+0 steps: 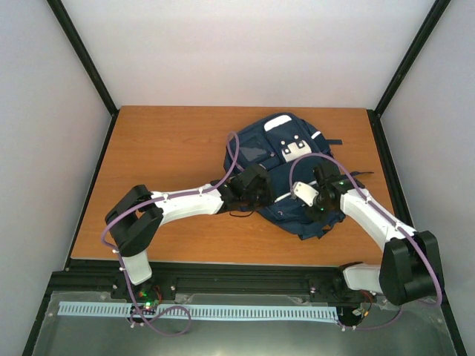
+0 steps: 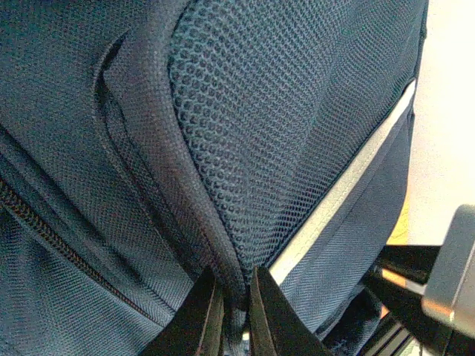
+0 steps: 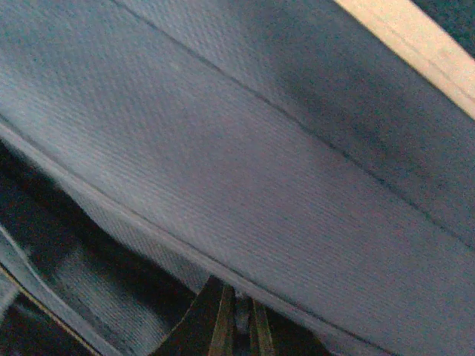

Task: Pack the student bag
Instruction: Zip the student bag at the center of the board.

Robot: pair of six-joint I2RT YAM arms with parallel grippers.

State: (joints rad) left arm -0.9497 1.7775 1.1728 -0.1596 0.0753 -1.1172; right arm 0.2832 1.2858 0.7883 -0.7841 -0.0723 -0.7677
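The student bag [image 1: 286, 159], a large navy backpack with white patches and trim, lies on the wooden table right of centre. My left gripper [image 1: 261, 185] is at its left side, shut on a fold of the bag's fabric beside a mesh pocket [image 2: 297, 111]; in the left wrist view the pinched seam sits between the fingertips [image 2: 236, 297]. My right gripper [image 1: 318, 204] is at the bag's near right edge, shut on a hem of the bag [image 3: 297, 185]; the fabric edge runs between its fingers [image 3: 239, 315]. A zipper [image 2: 52, 237] runs along the bag's lower left.
The wooden table [image 1: 163, 148] ends at a black frame rail [image 1: 223, 271] near the arm bases. White walls enclose the table on three sides. Purple cables loop from both arms over the bag.
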